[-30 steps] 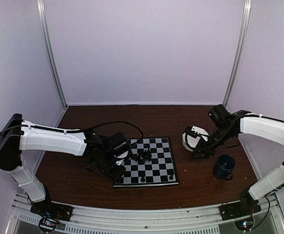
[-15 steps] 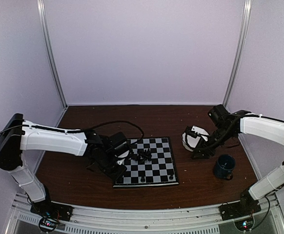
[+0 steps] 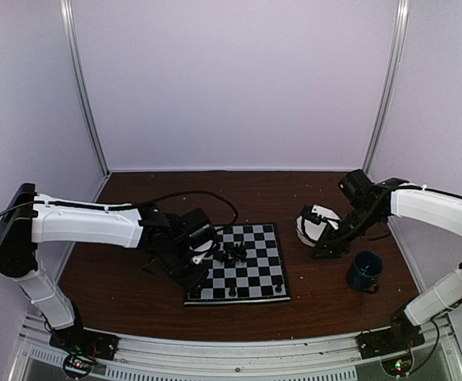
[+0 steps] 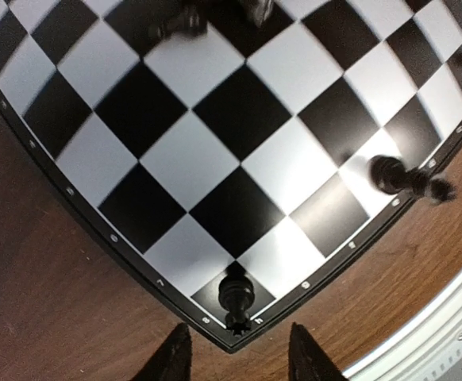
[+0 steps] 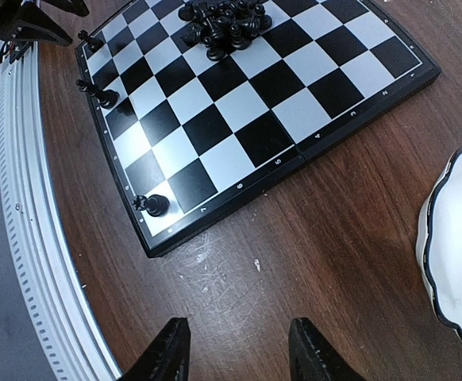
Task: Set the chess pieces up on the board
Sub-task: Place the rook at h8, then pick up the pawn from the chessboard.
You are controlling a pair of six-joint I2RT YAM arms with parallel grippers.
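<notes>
Heap of pieces: too small from above to tell one figure from another.
Two far pieces: blurred, cut by the top edge of the left wrist view.
Board: runs off the left wrist view's top.
Bowl: cut by the right edge, right wrist view.
Left gripper: only finger ends show.
</notes>
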